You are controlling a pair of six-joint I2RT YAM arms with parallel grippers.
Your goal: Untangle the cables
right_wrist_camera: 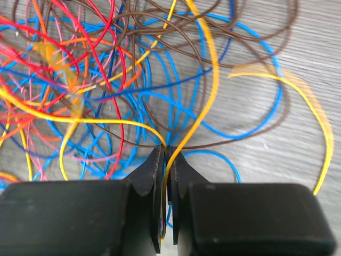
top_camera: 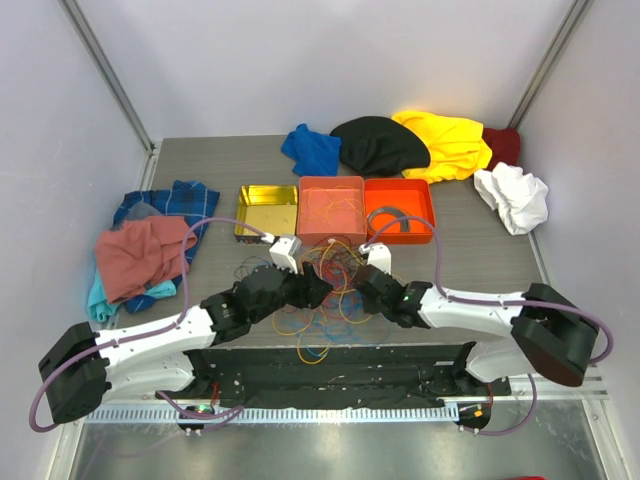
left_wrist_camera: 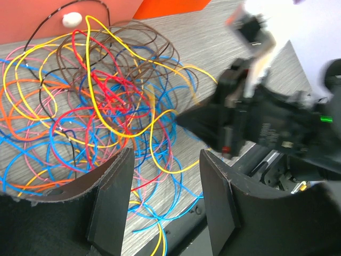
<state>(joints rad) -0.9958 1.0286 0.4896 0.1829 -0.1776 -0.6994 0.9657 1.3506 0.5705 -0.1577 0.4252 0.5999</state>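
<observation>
Between the right jaws, which are pressing together, a yellow cable [right_wrist_camera: 214,80] is being clamped, and it is curving away toward 12 o'clock in the right wrist view. Around it the cables [right_wrist_camera: 106,80] are lying in a tangle of blue, red, orange, pink and brown loops on the grey bench [right_wrist_camera: 319,32]. At 9 o'clock from these jaws in the top view, the left jaws are standing apart over the tangle's edge, gripping nothing. Beyond the tangle at 12 o'clock, a gold tin [top_camera: 267,210], a salmon tray [top_camera: 320,195] and an orange tray [top_camera: 410,195] are sitting side by side.
</observation>
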